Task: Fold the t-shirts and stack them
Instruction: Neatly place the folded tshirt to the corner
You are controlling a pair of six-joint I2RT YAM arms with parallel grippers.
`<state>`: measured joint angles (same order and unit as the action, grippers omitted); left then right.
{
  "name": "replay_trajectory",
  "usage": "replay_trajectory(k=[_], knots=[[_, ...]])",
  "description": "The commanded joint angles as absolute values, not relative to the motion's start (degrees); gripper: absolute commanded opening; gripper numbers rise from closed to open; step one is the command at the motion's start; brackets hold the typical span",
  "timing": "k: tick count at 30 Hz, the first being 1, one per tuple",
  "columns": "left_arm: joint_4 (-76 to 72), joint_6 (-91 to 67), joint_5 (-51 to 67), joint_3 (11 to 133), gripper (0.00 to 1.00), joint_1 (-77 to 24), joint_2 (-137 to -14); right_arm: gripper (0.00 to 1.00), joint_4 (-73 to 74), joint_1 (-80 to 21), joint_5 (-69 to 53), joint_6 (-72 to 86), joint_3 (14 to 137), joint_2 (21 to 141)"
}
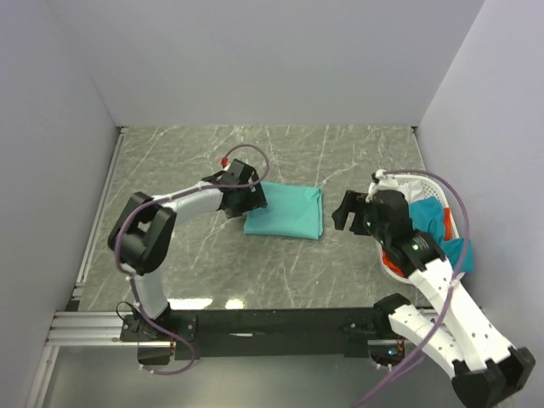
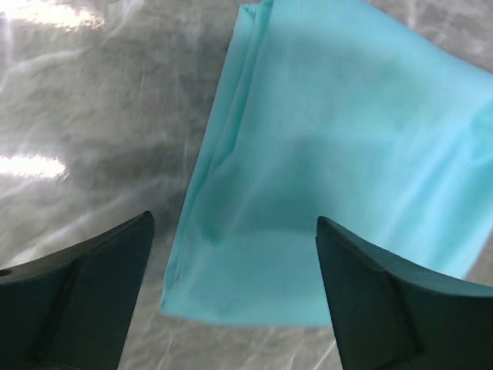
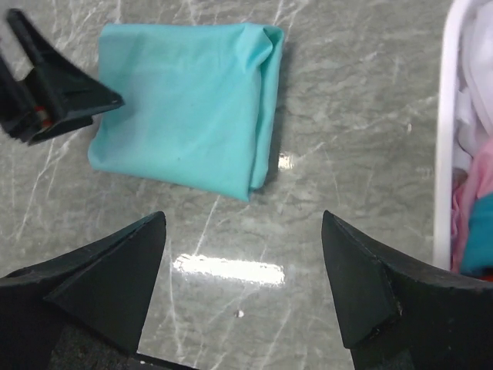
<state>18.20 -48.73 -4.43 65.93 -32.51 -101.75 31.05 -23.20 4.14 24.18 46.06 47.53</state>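
- Top external view: the teal-green folded cloth t-shirt (image 1: 285, 212) is lying as a tidy rectangle near the middle of the grey marbled worktop (image 1: 340, 153). It is apart from the white plastic lattice laundry basket (image 1: 421, 178) on the right, where an orange-red t-shirt (image 1: 431, 223) and a blue-teal t-shirt (image 1: 459, 252) are waiting. The left gripper (image 1: 253, 201) is hanging open at the fold's left edge. The right gripper (image 1: 347, 211) is standing open just right of the fold, holding nothing. I cannot tell whether a left finger is touching the cloth. If one is, pulling away could be snagging a layer and undoing the fold.
- Left wrist view: the left gripper (image 2: 235, 220) is showing its jaws spread wide, with the near corner of the teal-green t-shirt (image 2: 347, 154) lying below and between them. The stacked edges along the shirt's left side are looking loose. A sideways sweep or a low exit is likely to be dragging the top layer askew.
- Right wrist view: the right gripper (image 3: 243, 216) is hovering open over bare worktop, the folded shirt (image 3: 185, 108) ahead to its left and the basket rim (image 3: 443, 154) at its right, with a pale pink t-shirt (image 3: 470, 193) inside. The basket's shirts are lying bunched together, so a reach there risks lifting two at once or catching the lattice wall and tipping the basket.
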Motion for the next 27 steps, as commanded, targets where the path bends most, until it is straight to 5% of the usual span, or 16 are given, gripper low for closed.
replay_trajectory(k=[1,8,17,19,27], knots=[[21.44,-47.63,-4.92,71.54,0.89,-32.34,-106.59,0.88,34.0,-22.85,6.95,24.79,44.21,40.98],[23.47,-48.78,-5.98,73.3,0.66,-32.43,-110.74,0.88,35.42,-22.94,4.83,24.78,42.45,36.39],[26.18,-48.34,-8.86,72.07,0.19,-32.43,-111.62,0.89,34.19,-22.94,4.13,24.87,41.93,37.0],[27.68,-48.08,-10.01,72.42,0.01,-32.43,-111.88,0.89,33.84,-22.85,4.22,24.87,41.75,36.57],[30.58,-44.65,-20.89,67.6,0.01,-30.68,-105.66,0.89,34.01,-22.94,4.75,25.05,41.66,35.95]])
